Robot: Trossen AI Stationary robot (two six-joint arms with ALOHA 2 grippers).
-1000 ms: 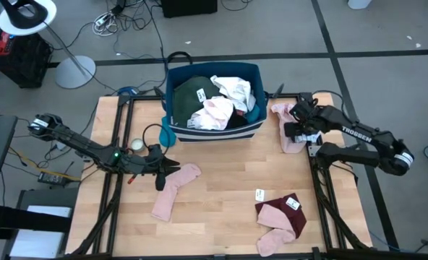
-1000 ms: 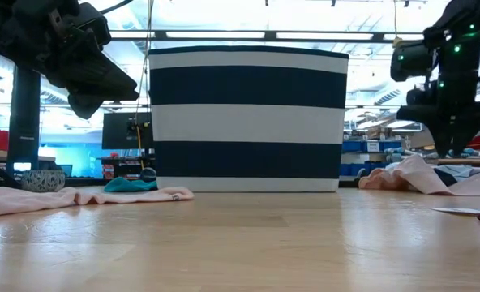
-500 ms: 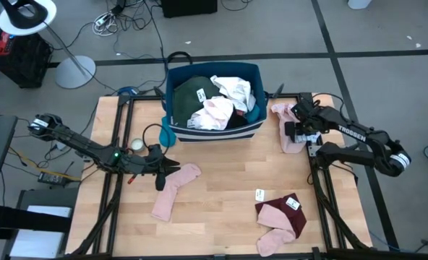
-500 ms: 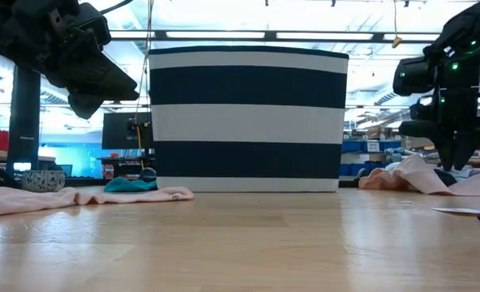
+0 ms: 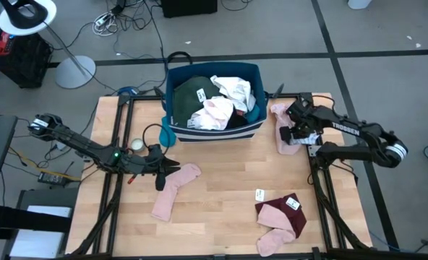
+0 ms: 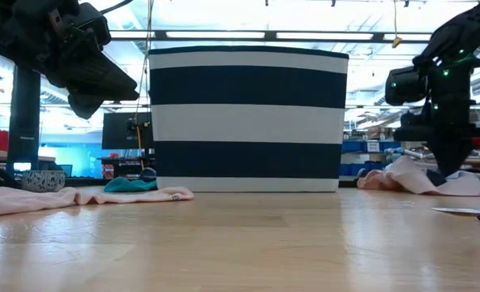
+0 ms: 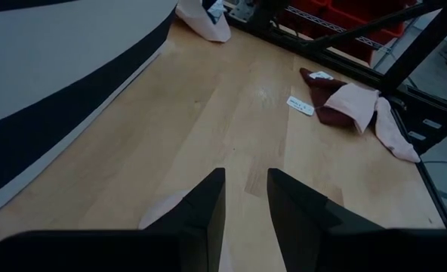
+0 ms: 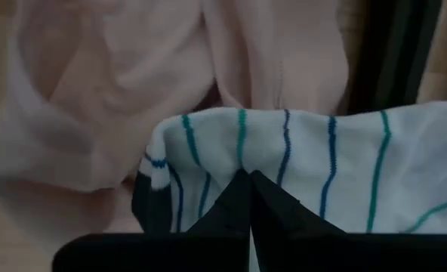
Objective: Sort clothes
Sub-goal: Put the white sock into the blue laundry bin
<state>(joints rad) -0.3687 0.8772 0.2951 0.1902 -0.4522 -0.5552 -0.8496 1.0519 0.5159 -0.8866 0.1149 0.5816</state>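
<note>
A pink garment (image 5: 283, 130) lies crumpled on the table right of the dark blue striped bin (image 5: 212, 128). A white cloth with blue and teal stripes (image 8: 299, 151) rests on it. My right gripper (image 5: 295, 127) stands over this heap, shut on the striped cloth. The bin holds dark green (image 5: 189, 92), white (image 5: 232, 88) and pink (image 5: 215, 112) clothes. My left gripper (image 5: 165, 167) hangs open just above the upper end of a pink sock (image 5: 174, 191), which lies flat on the table. My right gripper pinches a bunched fold of the striped cloth (image 8: 242, 155) between its two fingertips. The fingers come from above, pointing nearly straight down. The cloth rests slack on the pink garment (image 8: 133, 98). How many layers are caught I cannot tell.
A maroon piece with a pink one over it (image 5: 280, 213), two white tags (image 5: 260, 195) and another pink sock (image 5: 272, 240) lie near the table's front right. A small bowl (image 5: 137, 145) and a teal item (image 6: 130, 185) sit left of the bin.
My right gripper has sunk a little and shifted toward the bin, onto the heap of pink garment and striped cloth, and has shut there. The heap has been pressed and bunched slightly under it.
</note>
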